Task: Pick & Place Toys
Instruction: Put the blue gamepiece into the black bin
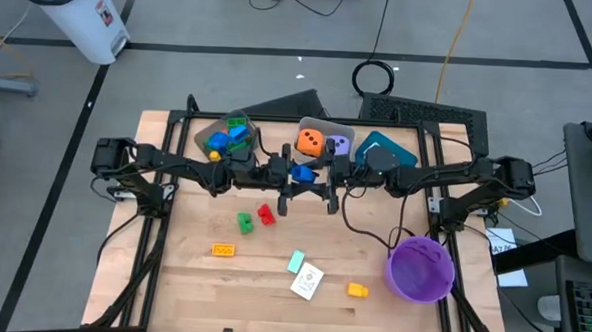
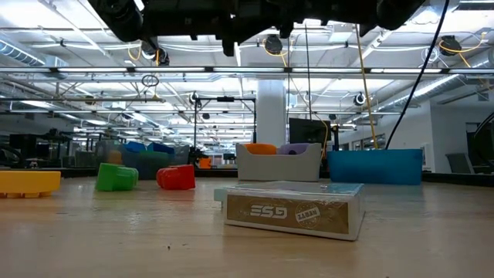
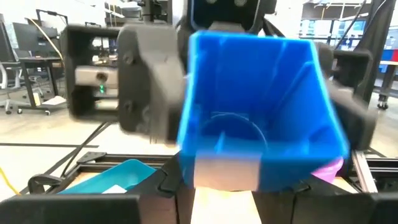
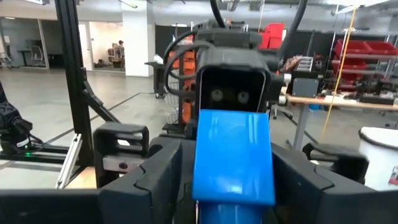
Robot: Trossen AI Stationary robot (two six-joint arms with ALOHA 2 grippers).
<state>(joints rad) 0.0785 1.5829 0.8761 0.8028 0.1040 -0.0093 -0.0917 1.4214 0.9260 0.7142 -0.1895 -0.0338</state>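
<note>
Blue block [image 1: 303,172] is in the air over mid-table, in front of the grey bin [image 1: 323,124], between the left gripper [image 1: 288,176] and the right gripper [image 1: 321,175], which meet tip to tip. In the left wrist view the block [image 3: 261,112] fills the frame, hollow side to the camera, and hides most of the right gripper behind it. In the right wrist view it [image 4: 233,155] sits between that arm's dark fingers, its lower end cut off. Both finger pairs flank it closely; can't tell which pair actually grips, or whether both do.

The low view cuts off both arms at the top edge, so the block doesn't show there.

- On the table: green block [image 1: 243,222] and red block [image 1: 266,215] side by side, orange block [image 1: 222,249], yellow block [image 1: 357,288], card pack [image 1: 306,281].
- In the grey bin: orange die [image 1: 310,142], purple die [image 1: 339,144] partly hidden by the right arm.
- Other grey bin [image 1: 202,132] holds blocks, partly under the left arm; can't count them.
- Purple bowl [image 1: 420,269] stands at the right; contents not visible.
</note>
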